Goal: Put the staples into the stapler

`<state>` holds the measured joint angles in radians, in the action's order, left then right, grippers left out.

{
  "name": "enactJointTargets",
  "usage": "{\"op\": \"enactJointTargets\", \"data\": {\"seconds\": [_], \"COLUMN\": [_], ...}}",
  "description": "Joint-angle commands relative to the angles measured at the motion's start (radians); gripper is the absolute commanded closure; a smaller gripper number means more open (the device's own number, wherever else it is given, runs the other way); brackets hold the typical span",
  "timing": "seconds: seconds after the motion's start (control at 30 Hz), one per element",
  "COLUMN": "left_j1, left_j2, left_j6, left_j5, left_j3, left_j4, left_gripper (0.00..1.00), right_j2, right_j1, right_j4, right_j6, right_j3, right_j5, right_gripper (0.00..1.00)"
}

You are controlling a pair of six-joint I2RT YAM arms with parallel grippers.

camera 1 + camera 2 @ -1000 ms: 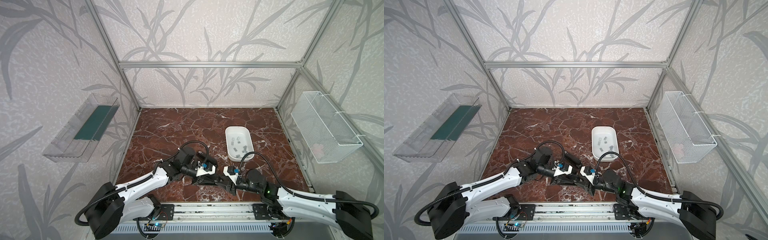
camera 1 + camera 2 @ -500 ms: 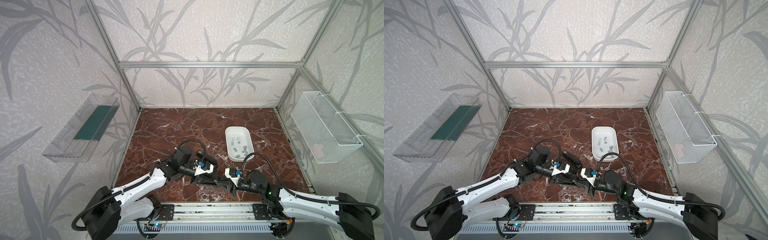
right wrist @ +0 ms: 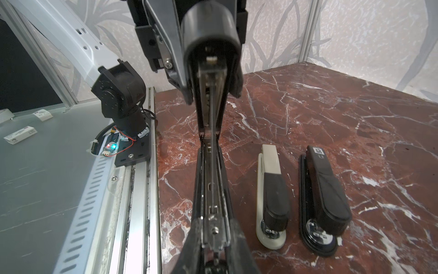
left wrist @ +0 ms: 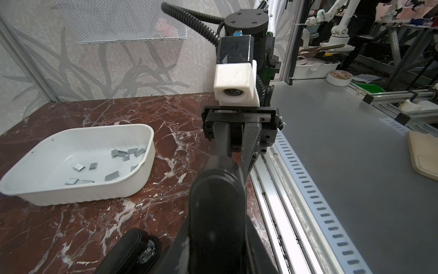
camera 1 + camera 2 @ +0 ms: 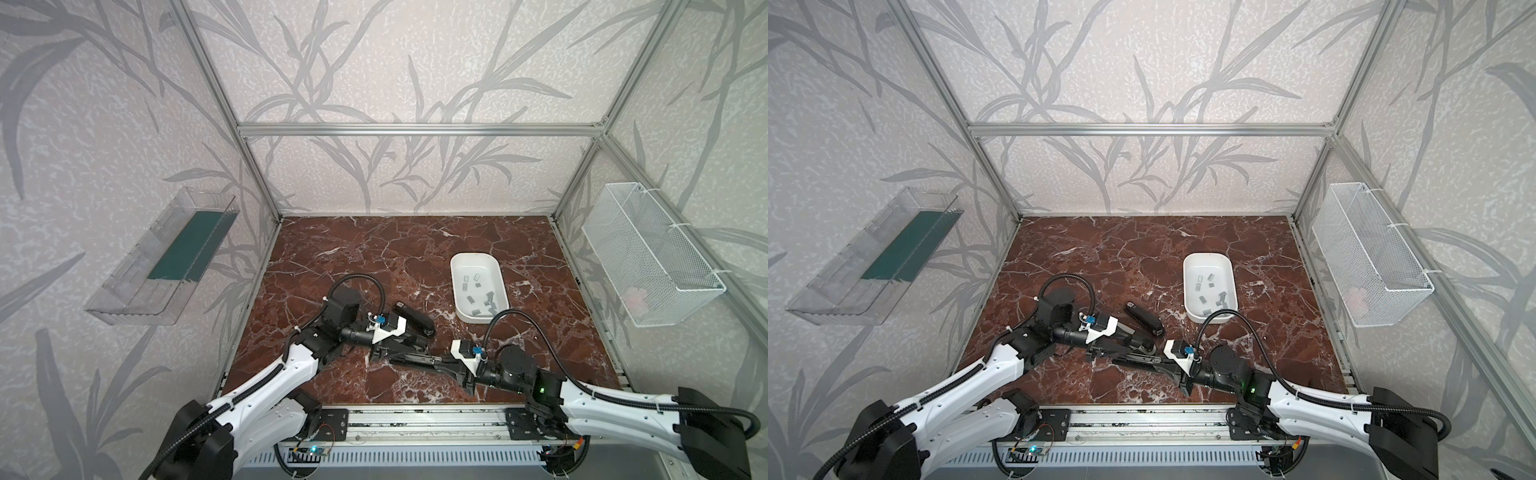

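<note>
A black stapler (image 5: 409, 358) (image 5: 1138, 359) lies unfolded near the table's front edge, stretched between both grippers. My left gripper (image 5: 401, 345) (image 5: 1128, 338) (image 4: 218, 237) is shut on its black top cover (image 4: 216, 189). My right gripper (image 5: 451, 364) (image 5: 1168, 365) (image 3: 214, 237) is shut on the other half, where the open metal channel (image 3: 212, 166) and its spring show. Several grey staples (image 5: 478, 291) (image 5: 1210, 291) (image 4: 113, 175) lie loose in a white tray (image 5: 473, 255) (image 5: 1206, 254) (image 4: 83, 194) to the back right. No staples show in the channel.
A second black stapler (image 5: 415, 319) (image 5: 1144, 318) (image 3: 324, 204) and a beige-and-black one (image 3: 272, 201) lie closed beside the held stapler. A wire basket (image 5: 648, 257) hangs on the right wall and a clear shelf (image 5: 166, 257) on the left. The metal rail (image 5: 415, 419) runs along the table's front edge.
My right gripper's jaws have closed tighter on the stapler. The two grippers have drawn slightly apart, with the stapler opened out between them.
</note>
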<state>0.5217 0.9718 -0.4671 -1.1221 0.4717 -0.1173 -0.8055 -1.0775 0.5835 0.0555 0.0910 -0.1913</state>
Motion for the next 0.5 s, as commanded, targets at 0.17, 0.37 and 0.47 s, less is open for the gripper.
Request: {"op": "enactJointTargets", "data": {"seconds": [0.17,0.37,0.47], "left_j1": [-0.059,-0.073,-0.129], "left_j2": [-0.064,-0.106,-0.089], "left_j6": [0.043,0.035,0.027], "left_j5": [0.257,0.331,0.276], "left_j3": [-0.055,-0.108,-0.110], "left_j4": [-0.236,-0.275,-0.271], "left_gripper": [1.00,1.00,1.00], "right_j2": [0.060,0.011,-0.018], "right_j1": [-0.076,-0.180,-0.189], "right_j4": [-0.054,-0.010,0.009], "right_j6": [0.036,0.022,0.021], "right_j3": [-0.037,-0.022,-0.025], "right_j5": [0.046,0.098,0.106], "right_gripper": [1.00,1.00,1.00]}}
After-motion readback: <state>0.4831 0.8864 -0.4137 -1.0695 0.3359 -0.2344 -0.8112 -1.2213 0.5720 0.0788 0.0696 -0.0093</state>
